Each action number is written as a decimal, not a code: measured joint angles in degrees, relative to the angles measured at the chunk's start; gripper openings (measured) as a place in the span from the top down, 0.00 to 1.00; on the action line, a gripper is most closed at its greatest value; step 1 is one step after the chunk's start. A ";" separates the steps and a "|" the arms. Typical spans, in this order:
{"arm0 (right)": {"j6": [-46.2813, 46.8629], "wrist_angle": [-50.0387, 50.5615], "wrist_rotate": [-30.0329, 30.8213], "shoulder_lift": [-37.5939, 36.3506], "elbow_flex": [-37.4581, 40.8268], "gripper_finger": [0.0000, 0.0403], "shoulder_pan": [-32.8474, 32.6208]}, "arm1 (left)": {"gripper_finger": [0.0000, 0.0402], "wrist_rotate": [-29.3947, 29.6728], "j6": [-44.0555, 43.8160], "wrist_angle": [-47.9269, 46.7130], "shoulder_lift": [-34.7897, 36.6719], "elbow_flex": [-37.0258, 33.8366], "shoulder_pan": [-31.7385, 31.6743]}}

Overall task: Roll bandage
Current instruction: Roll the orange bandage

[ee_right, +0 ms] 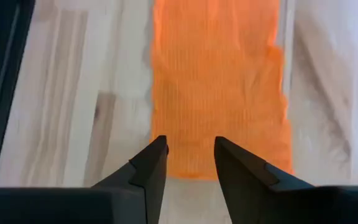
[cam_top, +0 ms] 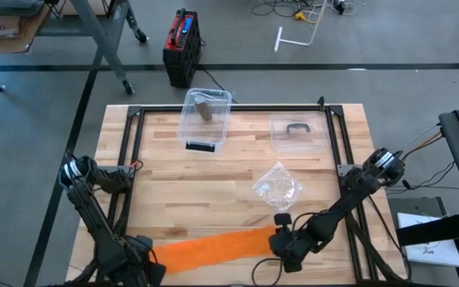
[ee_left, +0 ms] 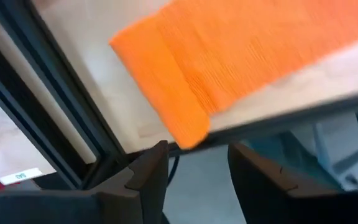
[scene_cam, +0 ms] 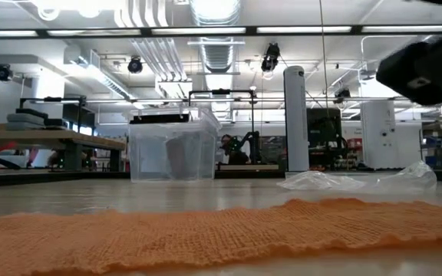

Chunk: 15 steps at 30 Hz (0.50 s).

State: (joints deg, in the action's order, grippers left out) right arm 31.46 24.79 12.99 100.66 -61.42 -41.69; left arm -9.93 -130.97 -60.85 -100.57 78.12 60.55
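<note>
From above, the orange bandage (cam_top: 213,249) lies unrolled in a long flat strip along the near edge of the wooden tabletop (cam_top: 213,175), running from the left claw (cam_top: 138,267) at the near left corner to the right claw (cam_top: 287,249) near the middle of that edge. The far half of the tabletop carries a clear plastic box (cam_top: 205,119), its lid (cam_top: 297,131) to the right of it, and a crumpled clear wrapper (cam_top: 277,187) between the lid and the bandage. The wood between the box and the strip is bare, and a black frame (cam_top: 130,159) runs along the left, far and right sides.

From tabletop height, the bandage (scene_cam: 206,234) fills the foreground as a low woven band. The clear box (scene_cam: 171,153) stands behind it, the wrapper (scene_cam: 359,182) to the right, with open wood between them.

In the left wrist view, the left claw (ee_left: 197,168) is spread part way and holds nothing. One end of the bandage (ee_left: 229,62) lies beyond its fingers (ee_left: 148,174), reaching right to the tabletop's edge, with the black frame rail (ee_left: 48,112) alongside.

In the right wrist view, the right claw (ee_right: 190,165) is likewise part open and empty, its fingertips (ee_right: 155,162) hanging just over the ragged end of the bandage (ee_right: 216,87). Bare wood lies on one side of the strip and the clear wrapper (ee_right: 334,74) on the other.
</note>
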 joint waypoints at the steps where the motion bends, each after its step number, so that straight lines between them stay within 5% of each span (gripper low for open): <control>1: -0.61 -0.10 0.47 0.00 -0.36 0.67 -0.08 | 0.61 -0.04 -1.01 0.02 0.00 -0.54 0.00; 15: -5.07 -7.27 1.88 0.81 -0.79 0.67 -0.17 | 0.61 -4.93 -4.10 10.09 0.37 -12.17 0.00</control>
State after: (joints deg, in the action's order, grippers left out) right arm 26.39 17.52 14.87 101.47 -62.22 -41.87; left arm -14.87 -135.07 -50.76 -100.20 65.95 60.55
